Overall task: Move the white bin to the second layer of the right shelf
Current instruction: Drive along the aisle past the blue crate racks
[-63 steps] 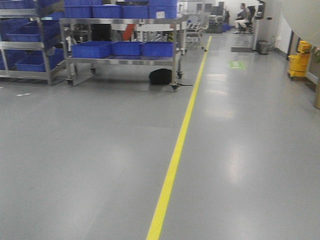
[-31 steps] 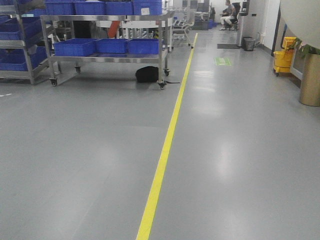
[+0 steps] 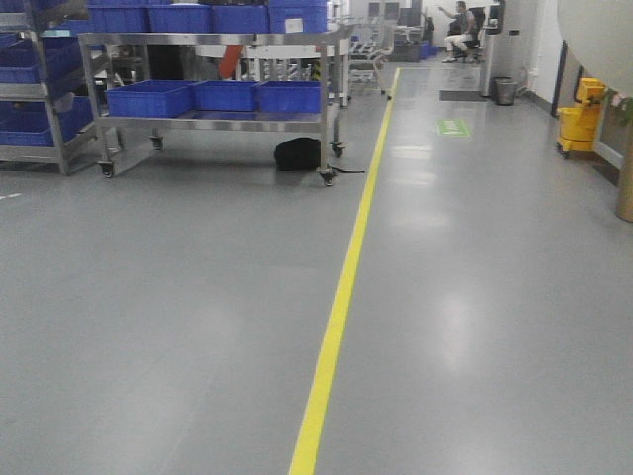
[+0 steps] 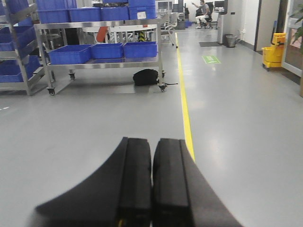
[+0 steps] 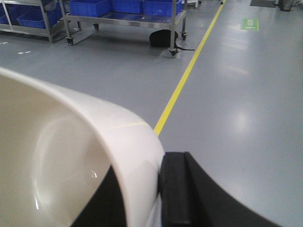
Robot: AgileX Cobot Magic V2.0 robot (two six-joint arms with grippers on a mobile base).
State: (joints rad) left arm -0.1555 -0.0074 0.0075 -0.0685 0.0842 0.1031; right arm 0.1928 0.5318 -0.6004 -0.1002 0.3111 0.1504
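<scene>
Over grey floor (image 5: 246,94) | white bin (image 5: 66,156): glossy cream, rounded | right jaws pinch its rim | left jaws pressed together

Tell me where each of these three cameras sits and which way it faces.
Exterior front-facing: on the robot, facing down the aisle along the yellow floor line; only a corner of the white bin shows.
Left wrist: behind the left gripper, shut and empty, facing that aisle.
Right wrist: behind the right gripper, shut on the white bin's rim, facing the floor.
Shared: the yellow floor line and steel cart.
</scene>
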